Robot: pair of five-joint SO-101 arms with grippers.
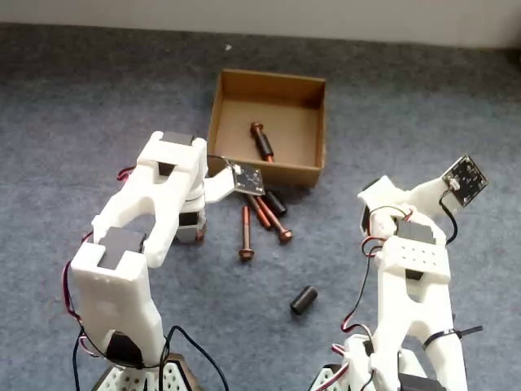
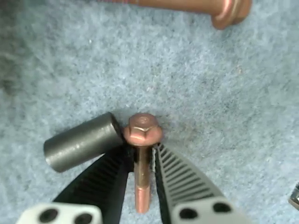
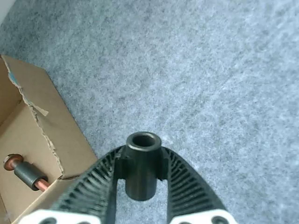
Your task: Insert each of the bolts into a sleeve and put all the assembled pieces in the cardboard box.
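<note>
Status: we count one assembly done, a sleeved copper bolt [image 1: 262,142] lying inside the brown cardboard box [image 1: 269,174], upper centre of the high view. Left gripper [image 2: 142,151] is pinched narrow on the shank of a copper hex-flange bolt [image 2: 141,163], bottom centre of its wrist frame. That bolt lies flat on the grey carpet [image 2: 224,93], its head right against a dark grey metal sleeve [image 2: 81,142] at centre left. A second loose copper bolt [image 2: 219,8] runs along the top edge. Right gripper [image 3: 142,151] is partly closed around a black tubular sleeve [image 3: 142,172], bottom centre, bore facing the camera, and we judge it held clear of the carpet, right of the box. One more short black sleeve [image 1: 304,300] sits alone, lower centre of the high view. By our count four bolts and four sleeves are unmated, so we put the task about a fifth done: four insertions and four drops into the box are left.
</note>
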